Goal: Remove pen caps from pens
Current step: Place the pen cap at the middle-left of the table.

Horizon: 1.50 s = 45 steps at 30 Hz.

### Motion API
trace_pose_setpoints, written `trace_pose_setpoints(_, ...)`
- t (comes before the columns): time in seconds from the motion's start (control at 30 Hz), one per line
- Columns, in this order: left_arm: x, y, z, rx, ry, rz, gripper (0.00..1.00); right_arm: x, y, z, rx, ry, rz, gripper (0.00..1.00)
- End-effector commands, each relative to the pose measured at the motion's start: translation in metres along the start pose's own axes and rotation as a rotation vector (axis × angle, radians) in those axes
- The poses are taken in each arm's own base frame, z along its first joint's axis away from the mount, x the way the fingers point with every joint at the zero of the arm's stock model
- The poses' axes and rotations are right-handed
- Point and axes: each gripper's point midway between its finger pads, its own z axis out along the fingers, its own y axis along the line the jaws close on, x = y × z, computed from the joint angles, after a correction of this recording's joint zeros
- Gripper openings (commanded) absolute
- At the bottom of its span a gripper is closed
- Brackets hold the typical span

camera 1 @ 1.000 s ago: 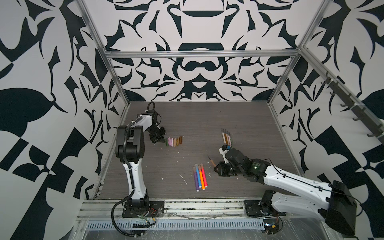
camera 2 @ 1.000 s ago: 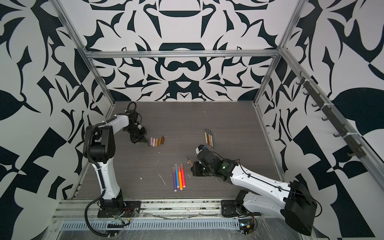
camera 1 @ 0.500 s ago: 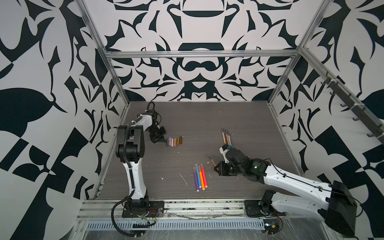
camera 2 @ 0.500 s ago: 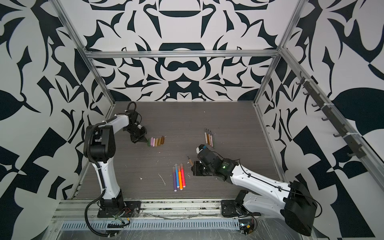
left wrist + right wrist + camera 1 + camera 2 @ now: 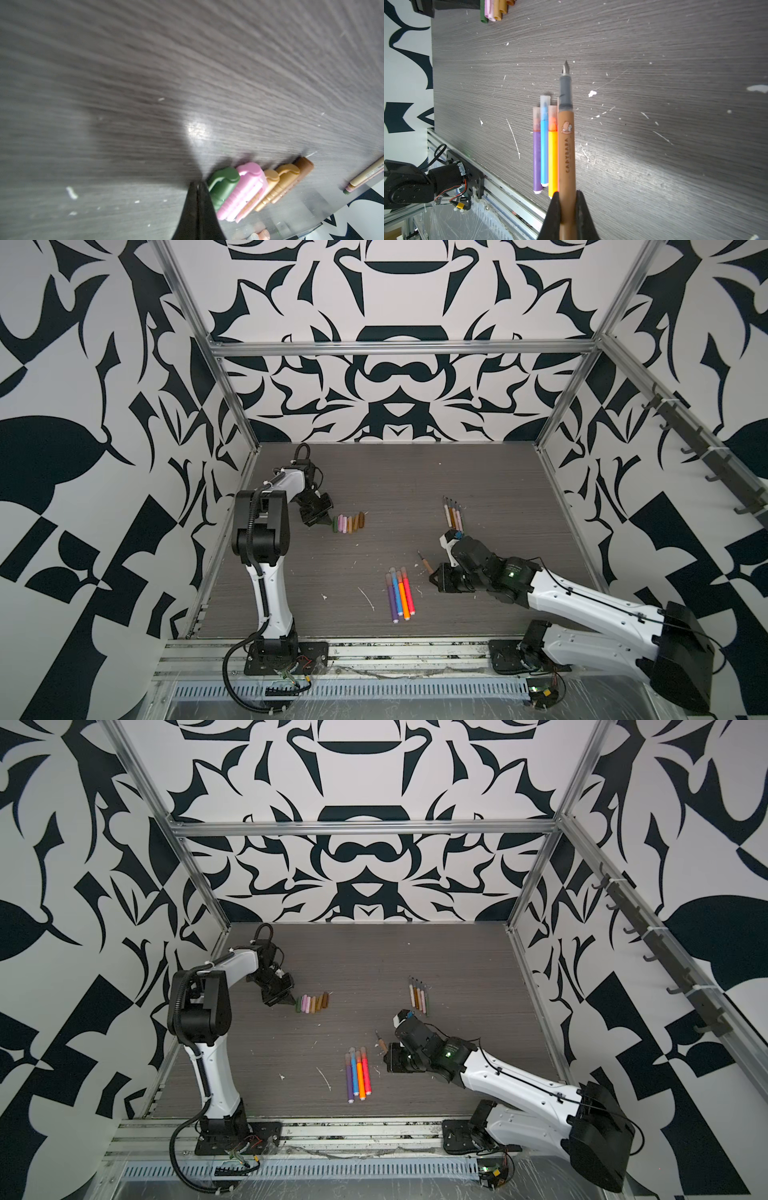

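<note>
While gripping the uncapped brown pen (image 5: 566,149), your right gripper (image 5: 568,194) is inching toward 3 o'clock, likely for set-down. Your left gripper (image 5: 197,186) is idling closed, empty.

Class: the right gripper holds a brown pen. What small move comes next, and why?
Likely carry the brown pen to the thin pens and lay it beside them: its nib is bare, and the right gripper is shut on it.

- "CAPYBARA" runs along the barrel of the brown pen (image 5: 566,145), below a small cartoon animal.
- Small print on the tan pen (image 5: 368,175) is too blurred to read.
</note>
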Motion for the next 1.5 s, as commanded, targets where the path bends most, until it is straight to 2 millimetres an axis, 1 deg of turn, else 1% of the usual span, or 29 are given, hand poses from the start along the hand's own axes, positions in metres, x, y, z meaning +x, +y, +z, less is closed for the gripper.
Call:
trace_pose_setpoints(0.0,0.009,0.005,0.003,-0.005,0.047,-0.015,0.02,-0.013,0.011,-0.013,-0.021,-0.056,-0.016,0.00)
trace_pose_setpoints(0.4,0.014,0.004,0.004,0.007,0.052,-0.018,0.02,-0.014,0.007,-0.018,-0.005,-0.071,-0.009,0.00)
trace_pose_setpoints(1.17,0.013,-0.001,0.004,0.027,0.049,-0.027,0.02,-0.014,0.003,-0.026,0.002,-0.091,0.001,0.00)
trace_pose_setpoints(1.23,0.012,-0.002,0.002,0.033,0.041,-0.024,0.02,-0.015,0.006,-0.028,-0.008,-0.093,-0.003,0.00)
trace_pose_setpoints(1.33,0.011,-0.006,-0.007,0.042,0.022,-0.018,0.03,-0.023,0.006,-0.034,-0.006,-0.128,-0.013,0.00)
trace_pose_setpoints(1.47,0.005,-0.012,-0.028,0.057,-0.029,-0.012,0.04,-0.045,0.004,-0.042,-0.026,-0.154,-0.015,0.00)
